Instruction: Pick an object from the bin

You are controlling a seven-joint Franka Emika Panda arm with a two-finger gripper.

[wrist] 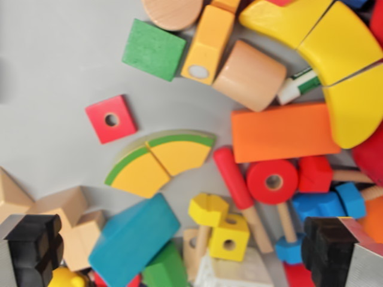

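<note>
A: How does the pincer [179, 254] stand?

B: Its two black ribbed fingers [33, 248] sit at the near corners of the wrist view, one at the left and one at the right, wide apart. Nothing is between them in a grip; they hang over the near toys, and contact cannot be judged.

A: What lies in the bin [54, 60]?

B: Painted wooden toys on a smooth pale grey floor. A small red square with a hole [111, 119] lies alone at the left. Just right of it, two yellow arc pieces with green rims [160, 162] touch to make a curve. Near the fingers is a blue block [134, 240], with plain wood blocks [60, 209] to its left.

A: And farther off?

B: A green square [154, 49], a yellow bar [207, 43] and a bare wooden cylinder [249, 76]. Big yellow curved blocks [335, 48] arch across the far right, above an orange slab [284, 131].

A: The right side?

B: A red peg [233, 178], a red wheel [272, 182] on a stick, blue bolts [329, 203] and a yellow cube with holes [229, 237], crowded together.
</note>
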